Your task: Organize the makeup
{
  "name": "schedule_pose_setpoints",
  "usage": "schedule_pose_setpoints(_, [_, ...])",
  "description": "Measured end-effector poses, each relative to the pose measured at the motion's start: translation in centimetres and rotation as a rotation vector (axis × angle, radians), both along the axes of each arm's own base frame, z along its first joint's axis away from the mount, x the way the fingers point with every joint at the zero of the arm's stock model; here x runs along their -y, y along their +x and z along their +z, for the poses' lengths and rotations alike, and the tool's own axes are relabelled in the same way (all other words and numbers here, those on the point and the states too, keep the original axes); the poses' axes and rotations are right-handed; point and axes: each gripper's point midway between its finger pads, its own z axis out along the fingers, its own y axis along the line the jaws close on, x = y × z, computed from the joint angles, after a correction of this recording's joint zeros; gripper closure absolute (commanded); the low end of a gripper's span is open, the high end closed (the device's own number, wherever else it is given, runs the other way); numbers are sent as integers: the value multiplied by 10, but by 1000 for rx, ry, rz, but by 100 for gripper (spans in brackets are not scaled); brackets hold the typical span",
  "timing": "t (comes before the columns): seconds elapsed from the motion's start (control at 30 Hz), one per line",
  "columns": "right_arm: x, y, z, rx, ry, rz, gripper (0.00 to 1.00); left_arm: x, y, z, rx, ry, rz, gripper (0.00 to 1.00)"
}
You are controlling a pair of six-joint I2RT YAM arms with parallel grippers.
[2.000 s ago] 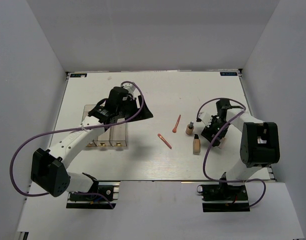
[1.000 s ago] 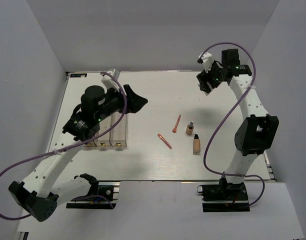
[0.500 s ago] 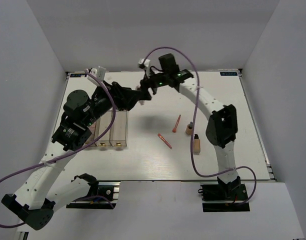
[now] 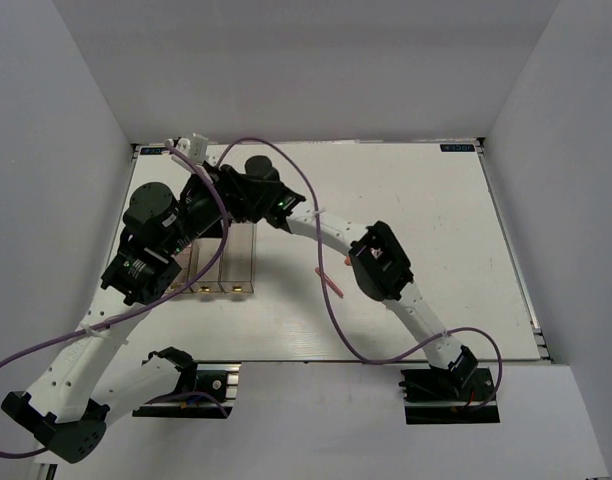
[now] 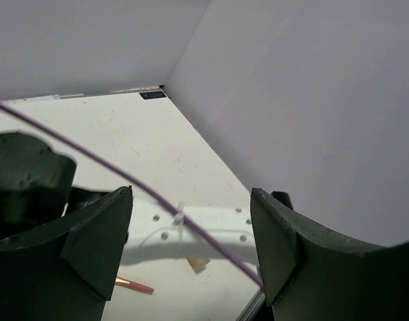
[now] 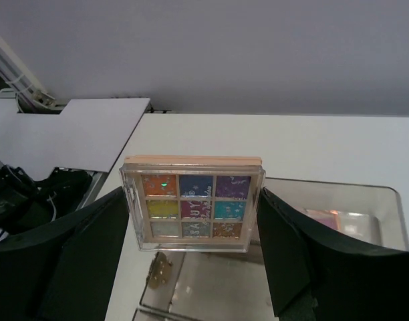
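The eyeshadow palette (image 6: 193,207) sits between the fingers of the right gripper (image 6: 193,200), above the acrylic box (image 4: 236,272), which stands on the left half of the table (image 4: 436,220); a compact (image 6: 338,219) lies inside one of the box's compartments. The left gripper (image 5: 191,194) hangs to the right of the right gripper over the box's far end. One stick (image 4: 332,284) lies on the table to the right of the box.

— Can we read anything here?
— Only faint letters across the eyeshadow palette (image 6: 191,208) between the right gripper (image 6: 193,194) fingers; we can't make them out. The small dark sticker (image 5: 153,95) far beyond the left gripper (image 5: 191,204) fingers is illegible too.
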Motion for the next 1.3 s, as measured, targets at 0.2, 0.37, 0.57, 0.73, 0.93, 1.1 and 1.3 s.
schedule_pose_setpoints(0.2, [-36,-35,-18,35,23,3,88,-2,-1,-3,-11,8,7,19])
schedule_pose_setpoints(0.37, [-56,-42,-9,101,77,-61,88,-6,-4,1,0,5,19,19])
schedule_pose_setpoints(0.57, [-71,-26,-17,163,98,-166,88,-9,-5,2,8,5,28,19])
schedule_pose_setpoints(0.73, [-78,-12,-43,195,64,-242,89,-9,-4,1,4,6,30,19])
schedule_pose_setpoints(0.93, [-82,-8,-58,231,46,-279,88,-9,-4,-2,-2,10,33,19])
schedule_pose_setpoints(1.1, [-84,-10,-60,245,45,-281,85,-10,-4,-7,-14,17,37,19])
schedule_pose_setpoints(1.3, [-84,-10,-61,258,45,-279,64,-15,-8,-4,-9,13,48,19])
